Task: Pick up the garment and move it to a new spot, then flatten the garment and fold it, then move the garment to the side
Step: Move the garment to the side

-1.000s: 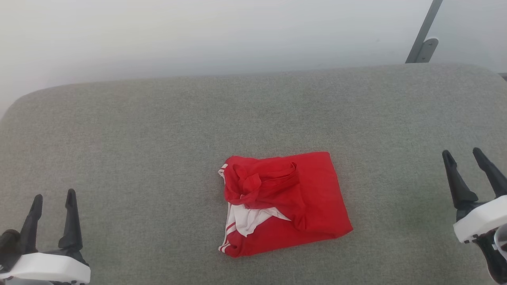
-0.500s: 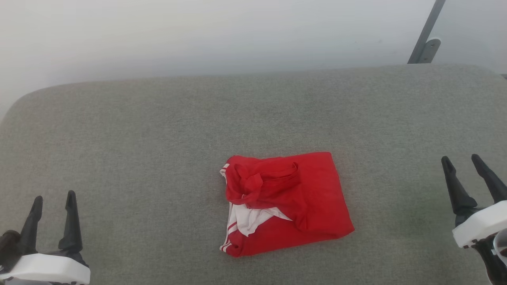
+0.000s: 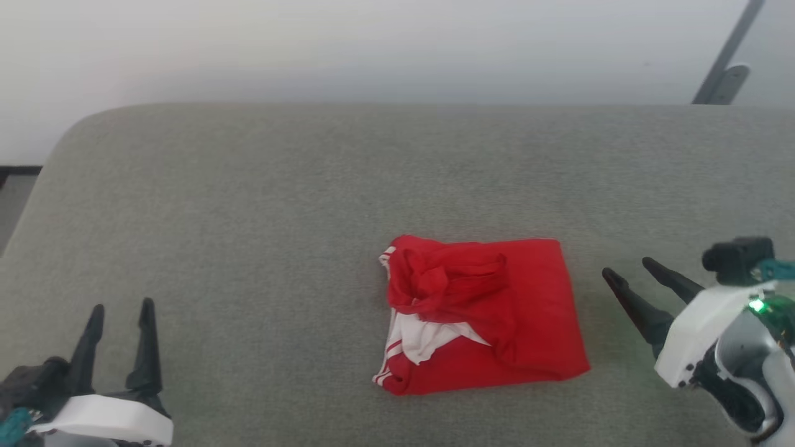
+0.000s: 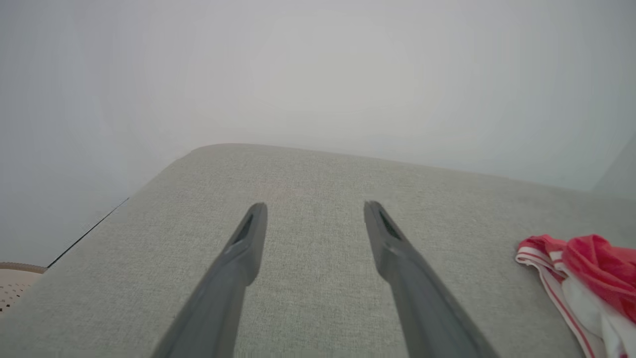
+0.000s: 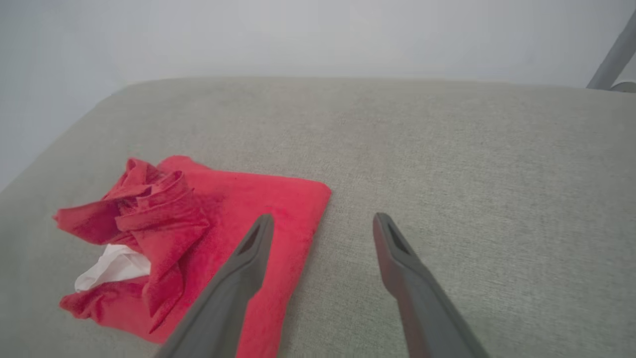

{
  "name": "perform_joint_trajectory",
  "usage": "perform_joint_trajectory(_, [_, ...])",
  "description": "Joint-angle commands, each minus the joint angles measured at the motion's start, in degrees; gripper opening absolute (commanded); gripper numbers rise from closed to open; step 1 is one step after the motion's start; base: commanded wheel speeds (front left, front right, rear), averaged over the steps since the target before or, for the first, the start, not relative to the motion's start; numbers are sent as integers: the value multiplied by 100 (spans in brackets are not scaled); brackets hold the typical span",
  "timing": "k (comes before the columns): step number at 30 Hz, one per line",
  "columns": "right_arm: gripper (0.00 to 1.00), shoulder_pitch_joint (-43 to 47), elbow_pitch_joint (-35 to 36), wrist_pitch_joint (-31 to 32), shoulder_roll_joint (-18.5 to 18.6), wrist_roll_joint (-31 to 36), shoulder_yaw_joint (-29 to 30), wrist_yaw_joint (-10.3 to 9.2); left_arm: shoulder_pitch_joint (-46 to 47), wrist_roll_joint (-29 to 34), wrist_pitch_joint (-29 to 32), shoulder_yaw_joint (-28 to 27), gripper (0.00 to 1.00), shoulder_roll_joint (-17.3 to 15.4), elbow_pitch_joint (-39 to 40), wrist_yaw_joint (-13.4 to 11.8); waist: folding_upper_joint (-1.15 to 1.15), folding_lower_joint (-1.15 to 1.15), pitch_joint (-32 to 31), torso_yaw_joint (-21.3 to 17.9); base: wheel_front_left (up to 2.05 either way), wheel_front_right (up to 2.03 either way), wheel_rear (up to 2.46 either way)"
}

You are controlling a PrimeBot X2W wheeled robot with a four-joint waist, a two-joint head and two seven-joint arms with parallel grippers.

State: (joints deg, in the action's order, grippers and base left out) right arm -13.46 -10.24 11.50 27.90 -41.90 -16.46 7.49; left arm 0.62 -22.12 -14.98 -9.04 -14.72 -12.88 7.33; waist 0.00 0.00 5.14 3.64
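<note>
Though folded, garment point(image 3: 534, 310) between left hand point(image 3: 122, 304) and right hand point(image 3: 626, 266); both open

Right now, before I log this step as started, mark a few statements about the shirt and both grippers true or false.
1. The bright red thin-fabric T-shirt with white sleeves lies on the grey fabric cushion. True.
2. The right gripper has its fingers shut on the T-shirt. False: its fingers stand open beside the T-shirt's right edge, holding nothing.
3. The left gripper is open, well away from the T-shirt. True.
4. The T-shirt is spread flat. False: it is a folded bundle with crumpled fabric on top.
</note>
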Motion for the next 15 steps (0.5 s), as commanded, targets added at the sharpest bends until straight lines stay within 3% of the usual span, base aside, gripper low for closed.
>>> perform_joint_trajectory(1, [100, -144, 10, 254, 91, -89, -62, 0, 115, -17, -24, 53, 100, 32, -1, 16, 0, 0, 92, 149, 0, 0, 0])
perform_joint_trajectory(10, [100, -631, -5, 2152, 435, -254, -324, 0, 330, -84, -24, 294, 100, 165, -48, 20, 0, 0, 459, 602, 0, 0, 0])
perform_joint_trajectory(15, [100, -715, 41, 2934, 409, -188, -225, 0, 469, -110, -24, 426, 100, 230, -79, 21, 0, 0, 698, 777, 0, 0, 0])
